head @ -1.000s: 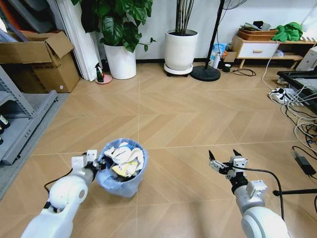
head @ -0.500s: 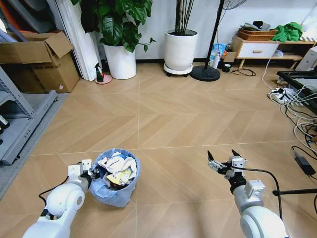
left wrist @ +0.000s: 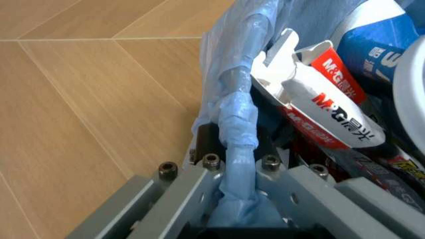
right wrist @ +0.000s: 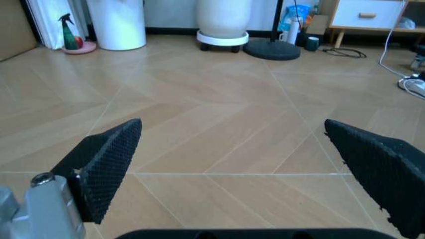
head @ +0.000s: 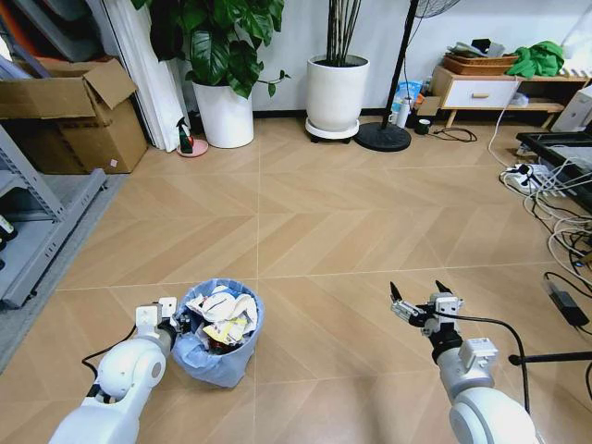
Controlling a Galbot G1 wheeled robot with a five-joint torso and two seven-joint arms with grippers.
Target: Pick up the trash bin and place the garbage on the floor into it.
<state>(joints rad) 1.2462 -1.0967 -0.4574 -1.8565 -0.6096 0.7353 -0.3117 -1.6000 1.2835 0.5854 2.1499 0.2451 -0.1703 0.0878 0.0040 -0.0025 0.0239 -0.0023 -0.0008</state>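
Since half a second ago my left hand (head: 169, 319) has moved lower, clamped on the blue-bagged near-left rim of the trash bin (head: 218, 344) on the floor (head: 324, 222), garbage (head: 222, 314) heaped inside, while my right hand (head: 415, 296) hovers with fingers apart.

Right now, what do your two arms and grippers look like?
Both arms are glossy white rounded shells with black cables along them. The left gripper has a grey metal body with bolt heads and black pads. The right gripper has a white-grey wrist block and two pointed black fingers with a knurled texture.
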